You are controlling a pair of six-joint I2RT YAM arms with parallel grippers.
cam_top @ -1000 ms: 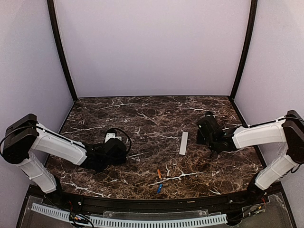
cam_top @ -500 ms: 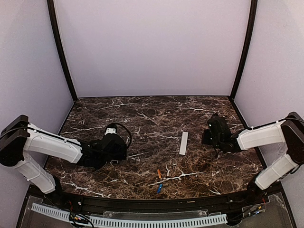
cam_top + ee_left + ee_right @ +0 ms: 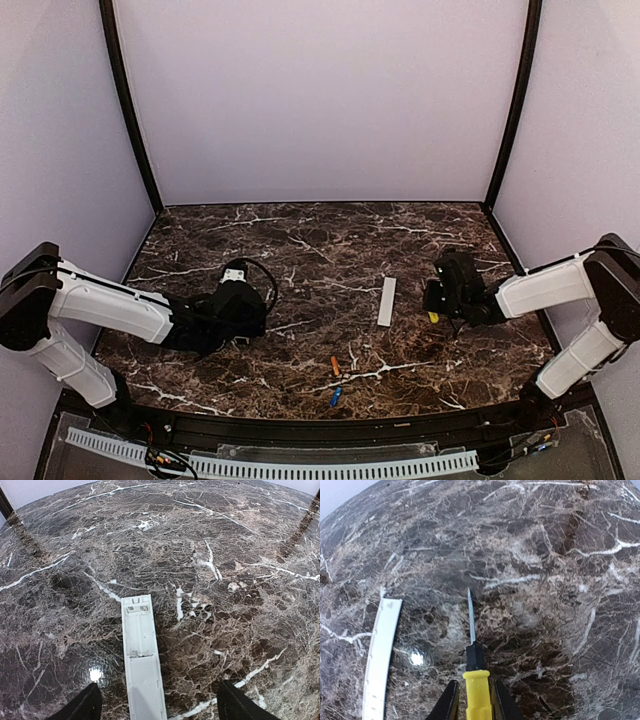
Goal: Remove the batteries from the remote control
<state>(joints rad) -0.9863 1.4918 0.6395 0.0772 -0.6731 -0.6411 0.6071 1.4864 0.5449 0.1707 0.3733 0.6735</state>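
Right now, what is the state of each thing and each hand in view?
remote control: cover off, compartment empty.
back cover: detached, flat on table.
orange battery, blue battery: out, on table.
screwdriver: handle within right hand.
left hand: open, astride remote control.
right hand: grip unclear.

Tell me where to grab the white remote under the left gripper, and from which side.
Grip the remote across its narrow width, on the two long side edges, coming straight down from above. It lies flat on the table, and the open left gripper straddles it.
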